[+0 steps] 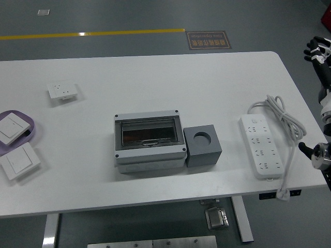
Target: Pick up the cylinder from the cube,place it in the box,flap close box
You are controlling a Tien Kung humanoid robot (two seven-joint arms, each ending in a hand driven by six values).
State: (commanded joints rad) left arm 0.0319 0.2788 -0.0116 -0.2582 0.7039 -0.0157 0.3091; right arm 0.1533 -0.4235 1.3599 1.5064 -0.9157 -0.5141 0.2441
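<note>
Sitting flap side up on the worktop (155, 77), box (149, 140) touches cube (202, 145).
Right hand (319, 51) at the far right edge, finger state unclear.

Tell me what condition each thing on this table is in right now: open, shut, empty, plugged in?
Grey box: flap shut, lying flat.
Dark cube: upright beside the box, round hole on top empty.
Power strip: nothing plugged into it, own cable loose on the table.
Wall socket: lying loose, unwired.
Two switches: loose, one on a purple tray.
Right hand: off the table's right edge, holding nothing.
</note>
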